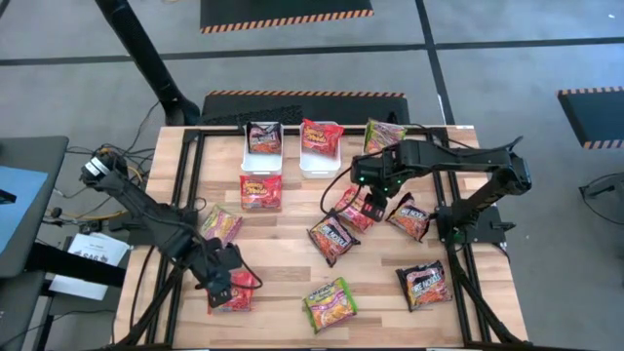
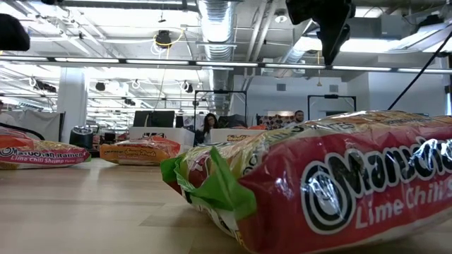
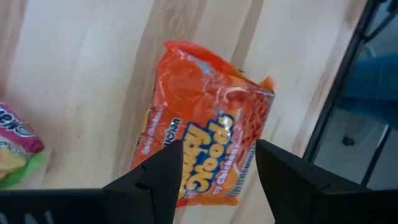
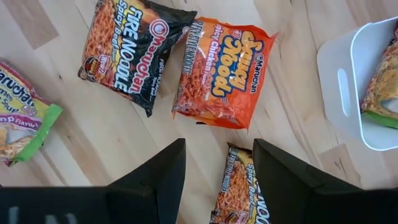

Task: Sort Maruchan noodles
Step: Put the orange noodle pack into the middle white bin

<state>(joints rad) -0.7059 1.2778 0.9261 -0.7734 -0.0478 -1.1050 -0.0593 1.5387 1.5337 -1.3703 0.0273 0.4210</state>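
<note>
Pale wooden bench [image 1: 292, 244] in a dark frame, open-plan office behind, people seated far off. Noodles [image 1: 332, 238] scattered across it, some in two white bins [image 1: 261, 156]. Left hand [image 3: 217, 177] spread over an orange packet [image 3: 208, 134] at the near-left corner: best lowered squarely, pinched mid-packet. Right hand [image 4: 217, 177] spread, hovering mid-bench.

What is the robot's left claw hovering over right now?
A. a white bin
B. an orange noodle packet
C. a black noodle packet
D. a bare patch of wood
B: the left wrist view shows the left gripper with its fingers spread apart above an orange noodle packet lying flat on the wooden table, not yet gripping it.
</note>
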